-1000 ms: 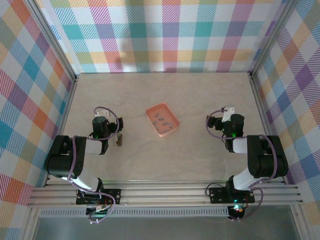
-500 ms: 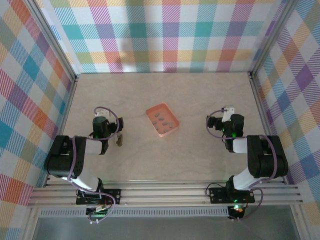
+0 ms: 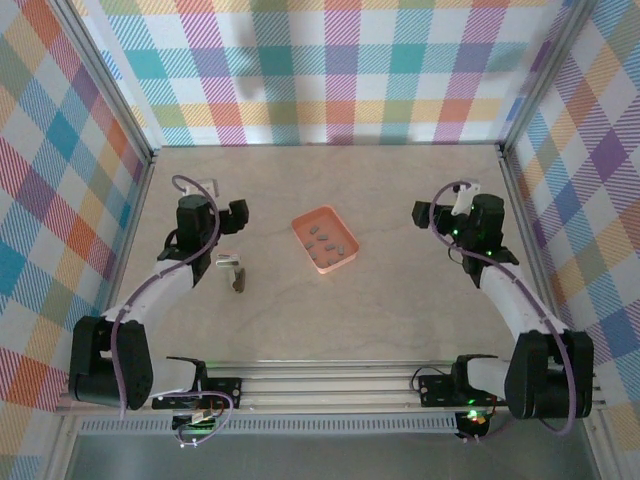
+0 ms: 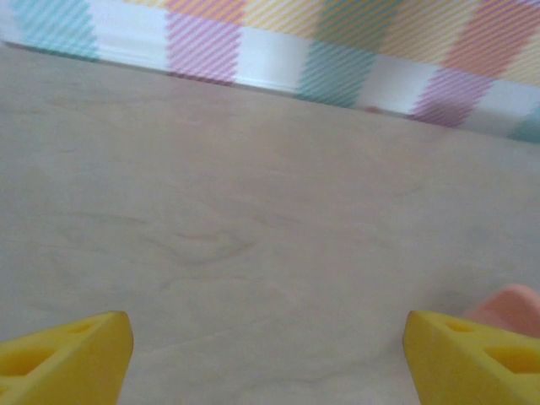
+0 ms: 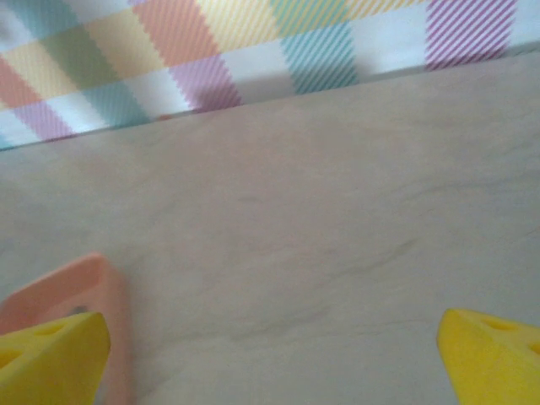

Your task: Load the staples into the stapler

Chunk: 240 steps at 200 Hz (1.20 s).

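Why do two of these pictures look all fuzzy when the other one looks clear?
Top external view: sharp and evenly lit, with only faint soft shadows, so the orange tray and the stapler are easy to see. Left wrist view: soft and hazy, with the yellow fingertips and the tray's corner out of focus. Right wrist view: just as soft, the tray's rim smudgy.

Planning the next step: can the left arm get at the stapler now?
Probably yes. The stapler lies alone on the bare table, just nearer the bases than the open left gripper, with nothing between them.
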{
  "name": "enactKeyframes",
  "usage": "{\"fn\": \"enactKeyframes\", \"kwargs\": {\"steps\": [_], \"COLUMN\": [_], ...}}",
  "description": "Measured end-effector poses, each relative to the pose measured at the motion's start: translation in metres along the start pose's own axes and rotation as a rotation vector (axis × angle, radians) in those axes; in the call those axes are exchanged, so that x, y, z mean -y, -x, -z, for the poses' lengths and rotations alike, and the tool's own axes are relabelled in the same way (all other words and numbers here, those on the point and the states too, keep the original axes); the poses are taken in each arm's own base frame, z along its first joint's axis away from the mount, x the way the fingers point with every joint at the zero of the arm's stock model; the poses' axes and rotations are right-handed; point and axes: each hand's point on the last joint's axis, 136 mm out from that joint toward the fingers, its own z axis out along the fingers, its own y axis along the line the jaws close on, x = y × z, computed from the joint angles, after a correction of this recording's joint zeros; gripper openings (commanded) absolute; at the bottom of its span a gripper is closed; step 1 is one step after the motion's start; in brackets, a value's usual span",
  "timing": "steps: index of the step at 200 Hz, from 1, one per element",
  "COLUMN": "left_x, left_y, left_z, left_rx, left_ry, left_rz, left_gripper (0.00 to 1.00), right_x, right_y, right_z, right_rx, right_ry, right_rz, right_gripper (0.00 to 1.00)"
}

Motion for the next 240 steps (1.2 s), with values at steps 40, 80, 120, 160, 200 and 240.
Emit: {"fn": "enactKeyframes", "kwargs": {"steps": [40,80,120,160,200,240], "left_x": [0.067,0.101,0.124,0.152,0.169,0.204], "left_y": [-0.044,-0.109,-0.143,-0.148,-0.148,-0.134], "left_z": [0.008,-0.014,-0.05,-0.077,-0.101,-0.112], "left_rx": [-0.218,-0.453,-0.579,-0.603,-0.614,-0.592], "left_ry": [-0.165,-0.202,-0.209,-0.241,-0.27,-0.344], "left_rz": [0.081,0.131,0.154,0.157,0.161,0.148], "left_gripper": [0.83,0.83,0.84,0.83,0.83,0.82], "right_x": [-0.051,-0.079,-0.081,-0.084,-0.084,-0.08], "right_y": [-0.042,-0.083,-0.101,-0.092,-0.094,-0.097], "right_z": [0.017,0.029,0.032,0.038,0.039,0.041], "right_rx": [-0.137,-0.247,-0.302,-0.27,-0.276,-0.283], "right_ry": [0.166,0.247,0.259,0.275,0.271,0.246], "right_rz": [-0.185,-0.301,-0.385,-0.39,-0.395,-0.398], "right_gripper": [0.99,0.99,0.99,0.99,0.99,0.99]}}
